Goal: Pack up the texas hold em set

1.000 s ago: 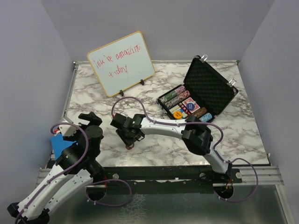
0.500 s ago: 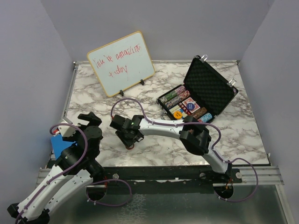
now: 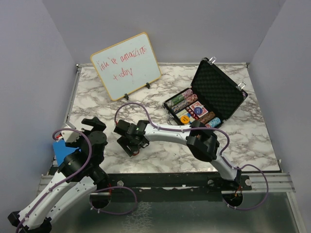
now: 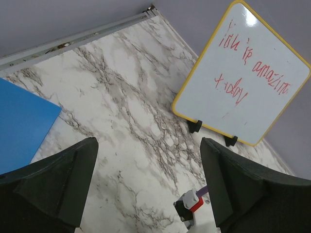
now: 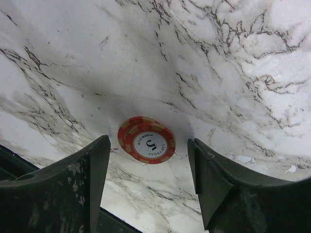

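On the marble table [image 3: 243, 141], near its front edge and left of centre, the right gripper [image 5: 148, 143] points down with its fingers spread well apart. A red-and-cream poker chip [image 5: 146, 140] marked 5 lies flat on the surface between them, with clear marble showing on both sides of it. Neither finger touches it and nothing is gripped. An offset rim under the chip may be a second one; this cannot be confirmed. The left gripper [image 4: 148, 145] sits at the near left corner of the table, raised above the surface, with its fingers wide apart and nothing between them. A flat blue panel [image 4: 19, 126] lies beside it at the table's left edge. The black briefcase [image 3: 221, 90] stands at the far right, well apart from the loose chip, with its foam-lined lid tilted back. Its tray holds rows of multicoloured chips [image 3: 182, 99], red card decks [image 3: 197, 110] and an orange disc [image 3: 184, 119]. The wood-framed whiteboard [image 3: 126, 65] with red writing stands propped at the far left.
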{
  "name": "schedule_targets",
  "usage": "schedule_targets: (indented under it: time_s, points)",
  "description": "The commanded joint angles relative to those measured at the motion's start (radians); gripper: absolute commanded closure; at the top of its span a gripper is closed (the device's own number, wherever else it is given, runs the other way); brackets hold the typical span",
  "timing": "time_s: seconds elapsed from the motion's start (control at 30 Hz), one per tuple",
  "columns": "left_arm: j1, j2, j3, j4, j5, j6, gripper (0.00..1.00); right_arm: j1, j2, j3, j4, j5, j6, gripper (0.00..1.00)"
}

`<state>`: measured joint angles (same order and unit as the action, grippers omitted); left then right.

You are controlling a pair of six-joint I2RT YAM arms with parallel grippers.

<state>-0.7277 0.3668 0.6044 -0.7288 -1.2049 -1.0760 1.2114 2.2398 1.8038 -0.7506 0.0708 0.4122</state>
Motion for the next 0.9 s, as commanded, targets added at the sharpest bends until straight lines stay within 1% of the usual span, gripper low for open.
schedule_targets:
  time_s: [0.0,0.1,0.2,0.3,0.37,0.47,0.5,0.6,0.73,0.87]
  points:
    - [0.002,-0.012,-0.012,-0.012,-0.009,-0.008,0.06,0.022,0.046,0.03,-0.006,-0.01,-0.018,0.28]
    - [0.001,-0.013,-0.015,-0.012,-0.008,-0.009,0.06,0.036,0.085,0.072,-0.047,0.031,-0.014,0.27]
    - [0.002,-0.017,-0.018,-0.012,-0.007,-0.01,0.06,0.044,0.146,0.139,-0.126,0.093,0.003,0.28]
    - [0.001,-0.021,-0.018,-0.012,-0.008,-0.012,0.06,0.045,0.18,0.155,-0.164,0.134,0.037,0.34]
    - [0.002,-0.022,-0.02,-0.012,-0.007,-0.012,0.06,0.045,0.18,0.134,-0.169,0.15,0.05,0.42]
    - [0.002,-0.023,-0.02,-0.012,-0.003,-0.012,0.06,0.045,0.162,0.091,-0.175,0.175,0.063,0.54]
    - [0.002,-0.024,-0.022,-0.012,-0.002,-0.012,0.06,0.045,0.155,0.077,-0.182,0.185,0.067,0.56]
    - [0.002,-0.024,-0.023,-0.011,0.006,-0.013,0.06,0.042,0.112,0.003,-0.178,0.19,0.07,0.61]
    - [0.001,-0.02,-0.027,-0.01,0.034,-0.013,0.06,0.022,0.007,-0.162,-0.131,0.157,0.065,0.66]
    - [0.002,-0.014,-0.043,0.008,0.11,-0.002,0.06,-0.008,-0.109,-0.324,-0.099,0.119,0.058,0.69]
